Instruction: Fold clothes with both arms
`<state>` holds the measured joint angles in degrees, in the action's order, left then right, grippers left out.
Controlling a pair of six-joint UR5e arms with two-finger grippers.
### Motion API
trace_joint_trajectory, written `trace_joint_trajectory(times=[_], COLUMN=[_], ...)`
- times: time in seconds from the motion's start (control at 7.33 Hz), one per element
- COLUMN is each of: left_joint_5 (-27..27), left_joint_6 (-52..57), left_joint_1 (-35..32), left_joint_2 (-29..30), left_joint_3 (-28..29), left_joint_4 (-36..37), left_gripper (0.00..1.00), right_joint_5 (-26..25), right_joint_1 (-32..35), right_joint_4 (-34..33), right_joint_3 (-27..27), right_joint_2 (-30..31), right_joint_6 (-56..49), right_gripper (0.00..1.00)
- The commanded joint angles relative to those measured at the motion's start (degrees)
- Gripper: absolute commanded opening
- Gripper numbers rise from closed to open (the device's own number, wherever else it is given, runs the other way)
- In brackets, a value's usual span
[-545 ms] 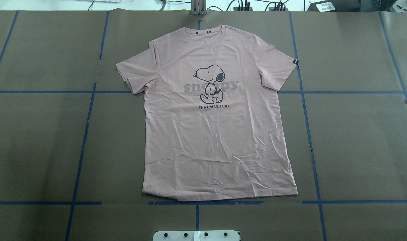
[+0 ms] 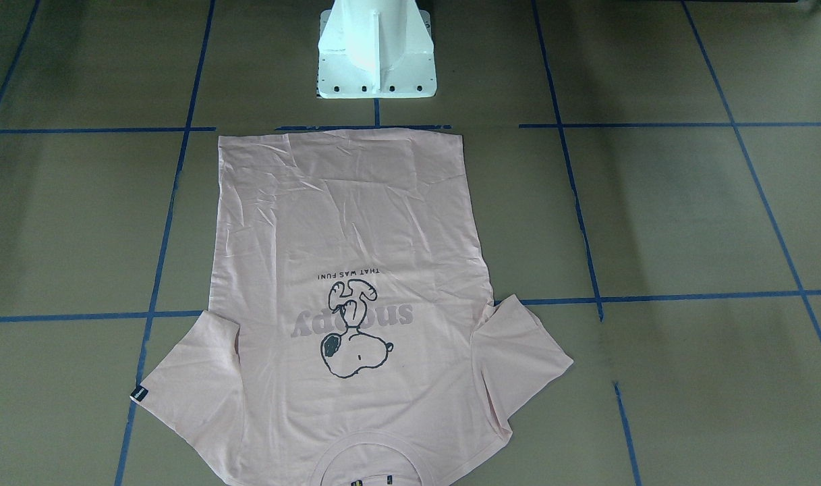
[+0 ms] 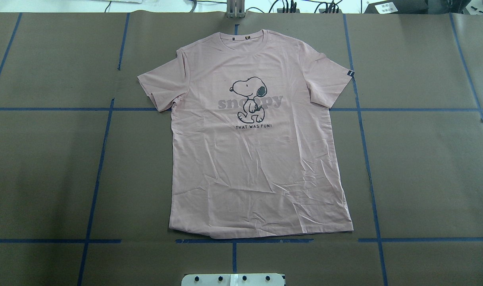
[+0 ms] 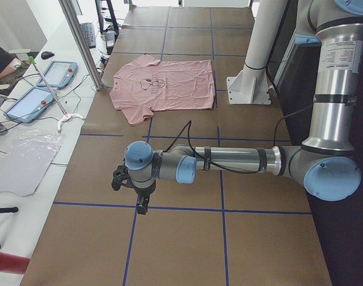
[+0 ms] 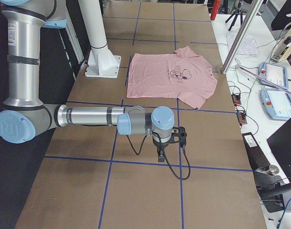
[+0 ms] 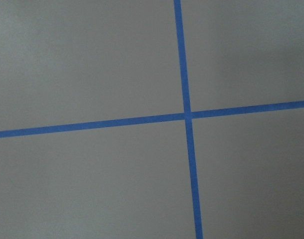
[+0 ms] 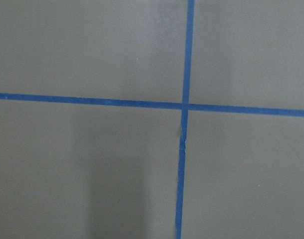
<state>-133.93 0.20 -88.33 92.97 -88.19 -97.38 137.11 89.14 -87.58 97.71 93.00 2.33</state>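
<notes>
The pale pink T-shirt [image 3: 261, 167] lies flat and face up in the middle of the table, neck at the far edge, hem toward the robot's base. It also shows in the front view [image 2: 356, 216], the left side view [image 4: 175, 86] and the right side view [image 5: 160, 78]. My left gripper [image 4: 141, 205] hangs over bare table far from the shirt, seen only in the left side view. My right gripper [image 5: 160, 155] hangs likewise at the other end, seen only in the right side view. I cannot tell whether either is open or shut.
The table [image 3: 424, 159] is covered in brown paper with a grid of blue tape lines [image 3: 98, 171]. The white pedestal base [image 2: 376, 50] stands just behind the shirt's hem. Both wrist views show only paper and crossing tape [image 6: 187, 115] [image 7: 183, 106]. Tablets and cables lie on side benches [image 4: 27, 104].
</notes>
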Motion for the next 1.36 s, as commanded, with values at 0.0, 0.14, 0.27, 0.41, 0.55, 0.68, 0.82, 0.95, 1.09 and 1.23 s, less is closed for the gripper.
trace_joint_trajectory(times=[0.0, 0.14, 0.27, 0.41, 0.55, 0.68, 0.82, 0.95, 1.09, 1.23], left_joint_5=[-0.5, -2.4, -3.4, -3.4, -3.3, -3.4, -3.3, -3.0, -1.7, -1.5], left_joint_6=[-0.4, -0.1, -0.3, -2.4, -8.0, -8.5, -8.8, -13.4, -16.9, -19.6], left_joint_1=[0.1, 0.1, 2.4, 5.0, 6.1, 6.3, 7.5, 9.4, 9.5, 9.7], left_joint_2=[6.4, 8.6, 8.9, 8.1, 8.5, 9.0, 9.6, 10.1, 10.0, 9.9], left_joint_3=[-0.6, -1.0, -0.3, -0.3, -0.4, -0.8, 0.0, -0.2, -0.4, -0.2], left_joint_4=[-0.3, -2.8, -13.3, -21.8, -22.7, -22.9, -22.6, -22.9, -25.7, -28.7], left_gripper=[1.0, 1.0, 1.0, 1.0, 1.0, 1.0, 1.0, 1.0, 1.0, 1.0], right_joint_5=[2.7, 3.0, 3.0, 3.3, 2.6, 2.0, 1.6, 0.4, -7.0, -12.3], right_joint_1=[-1.0, -3.5, -6.2, -7.4, -10.8, -12.3, -14.7, -17.8, -22.0, -25.9], right_joint_4=[2.6, 9.7, 16.8, 18.7, 19.0, 18.9, 18.9, 19.3, 24.0, 31.1], right_joint_3=[-0.7, -3.3, -7.9, -12.5, -13.8, -17.6, -21.0, -21.5, -22.4, -25.3], right_joint_2=[-4.7, -7.4, -9.3, -13.9, -18.4, -23.7, -28.1, -30.9, -32.0, -32.2], right_joint_6=[0.0, 0.0, 0.2, 5.2, 11.8, 14.1, 18.7, 25.4, 30.9, 36.9], right_gripper=[1.0, 1.0, 1.0, 1.0, 1.0, 1.0, 1.0, 1.0, 1.0, 1.0])
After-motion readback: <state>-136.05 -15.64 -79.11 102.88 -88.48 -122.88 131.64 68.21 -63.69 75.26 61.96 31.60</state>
